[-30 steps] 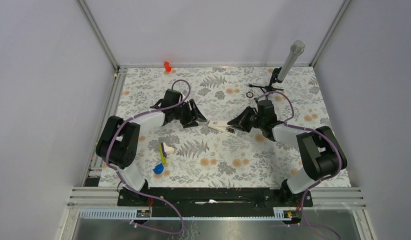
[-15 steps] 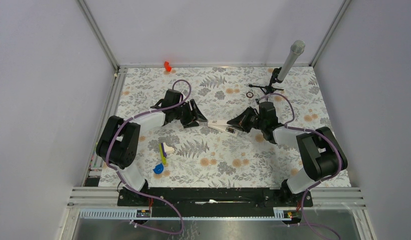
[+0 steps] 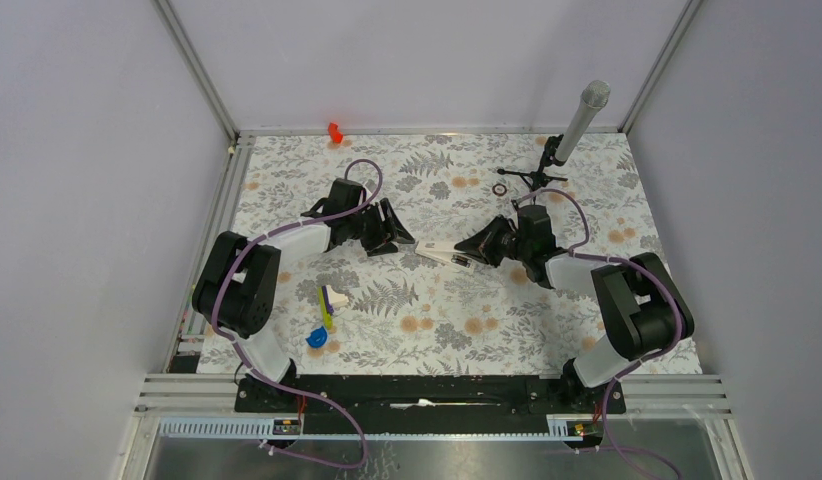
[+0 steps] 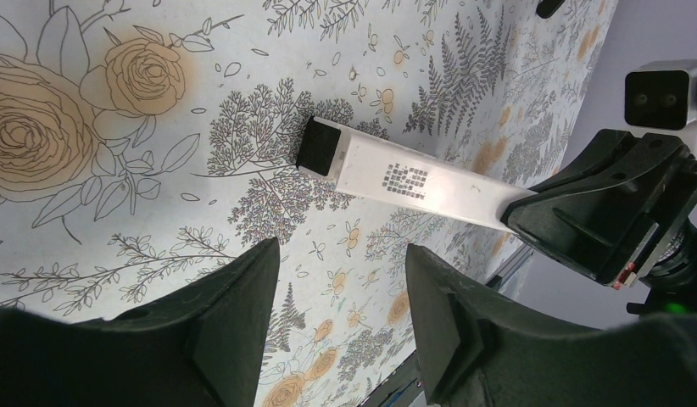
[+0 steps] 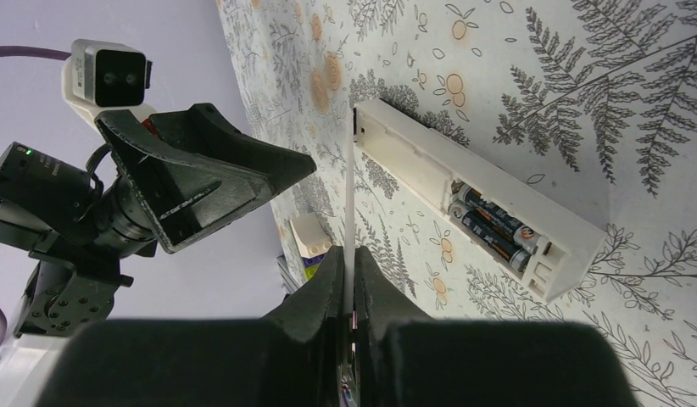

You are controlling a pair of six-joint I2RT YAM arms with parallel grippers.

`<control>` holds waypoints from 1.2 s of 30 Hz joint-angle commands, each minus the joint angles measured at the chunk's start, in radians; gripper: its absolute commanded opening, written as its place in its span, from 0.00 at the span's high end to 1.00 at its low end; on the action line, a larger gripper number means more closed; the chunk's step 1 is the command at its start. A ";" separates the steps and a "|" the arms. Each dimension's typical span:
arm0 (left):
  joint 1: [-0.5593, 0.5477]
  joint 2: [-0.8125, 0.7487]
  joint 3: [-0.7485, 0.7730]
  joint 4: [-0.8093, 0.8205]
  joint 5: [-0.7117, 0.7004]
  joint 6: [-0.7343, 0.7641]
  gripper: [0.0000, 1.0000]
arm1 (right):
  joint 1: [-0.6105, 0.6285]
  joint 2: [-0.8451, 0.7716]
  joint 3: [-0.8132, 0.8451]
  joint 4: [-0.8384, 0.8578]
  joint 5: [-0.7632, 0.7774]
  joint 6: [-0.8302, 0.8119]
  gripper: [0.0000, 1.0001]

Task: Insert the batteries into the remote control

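**Tabletop** [image 3: 507, 340]: floral-patterned and carrying everything listed.

**Left arm** [image 3: 297, 240]: reaching toward the dark end of the remote control [image 5: 413, 153]. The left jaws are standing partly apart just short of that end, gripping nothing. Hazard: the remote is lying unbraced.

**Right arm** [image 3: 577, 268]: working at the remote's opposite end. The right jaws are pinching a thin white strip [image 5: 353, 195].

**Remote control**: lying on the tabletop, with its compartment gaping open at the right arm's end. Hazard: any sideways push is likely sending it sliding or spinning.

**Thin white strip**: showing edge-on just beside the remote. It is probably the compartment cover, though I cannot be sure. Hazard: going on skewed, it could be jamming, or slipping from so slight a pinch.

**Batteries** [image 5: 496, 227]: both sitting side by side inside the compartment. Hazard: a knock could be popping them out. Their polarity is unreadable from here.
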 commanded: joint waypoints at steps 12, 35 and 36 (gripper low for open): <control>-0.004 0.016 0.043 0.021 -0.003 0.007 0.42 | -0.007 0.016 -0.005 0.012 0.054 -0.022 1.00; -0.037 0.104 0.110 -0.009 -0.051 0.003 0.42 | -0.007 0.075 0.018 -0.172 0.062 -0.129 1.00; -0.040 0.107 0.112 -0.013 -0.054 0.004 0.42 | -0.007 0.074 0.018 -0.179 0.066 -0.133 1.00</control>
